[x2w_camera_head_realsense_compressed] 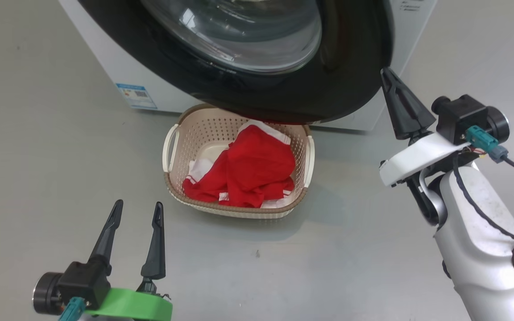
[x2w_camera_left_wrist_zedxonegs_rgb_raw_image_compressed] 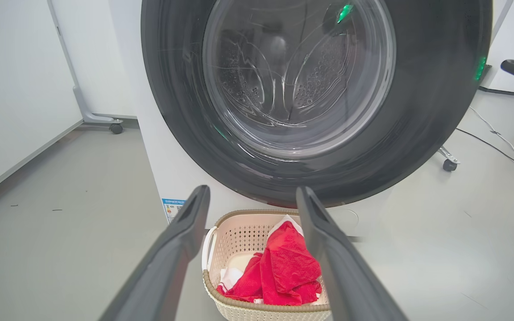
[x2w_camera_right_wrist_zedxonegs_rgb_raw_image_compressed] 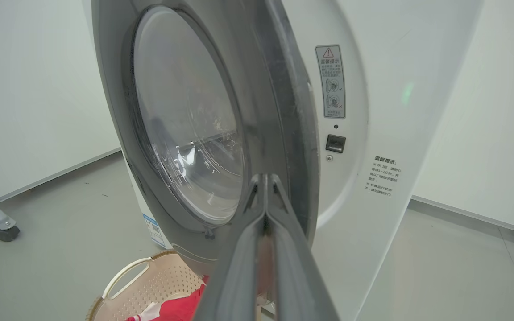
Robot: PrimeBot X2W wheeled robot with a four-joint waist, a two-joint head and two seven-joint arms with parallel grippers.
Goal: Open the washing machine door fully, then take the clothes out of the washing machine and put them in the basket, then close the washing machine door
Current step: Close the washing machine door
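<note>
The washing machine door [x2w_camera_head_realsense_compressed: 221, 84], a glossy black ring around clear glass, stands slightly ajar in front of the white washing machine [x2w_camera_head_realsense_compressed: 105, 67]. In the right wrist view the door [x2w_camera_right_wrist_zedxonegs_rgb_raw_image_compressed: 283, 133] leaves a gap to the machine's front [x2w_camera_right_wrist_zedxonegs_rgb_raw_image_compressed: 373, 200]. My right gripper [x2w_camera_head_realsense_compressed: 386, 71] is shut, with its tip [x2w_camera_right_wrist_zedxonegs_rgb_raw_image_compressed: 266, 178] at the door's right rim. The clothes [x2w_camera_head_realsense_compressed: 252, 169], red with white trim, lie in the cream basket [x2w_camera_head_realsense_compressed: 194, 133] on the floor below the door. My left gripper [x2w_camera_head_realsense_compressed: 138, 204] hangs open and holds nothing, short of the basket [x2w_camera_left_wrist_zedxonegs_rgb_raw_image_compressed: 239, 232] and the clothes [x2w_camera_left_wrist_zedxonegs_rgb_raw_image_compressed: 283, 267].
A blue label [x2w_camera_head_realsense_compressed: 136, 96] sits low on the machine's front. The latch slot [x2w_camera_right_wrist_zedxonegs_rgb_raw_image_compressed: 335, 143] and a warning sticker [x2w_camera_right_wrist_zedxonegs_rgb_raw_image_compressed: 330, 80] show beside the door. Wheeled stand legs [x2w_camera_left_wrist_zedxonegs_rgb_raw_image_compressed: 115, 128] and a caster [x2w_camera_left_wrist_zedxonegs_rgb_raw_image_compressed: 449, 165] flank the machine. A cable [x2w_camera_left_wrist_zedxonegs_rgb_raw_image_compressed: 498, 142] runs over the grey floor.
</note>
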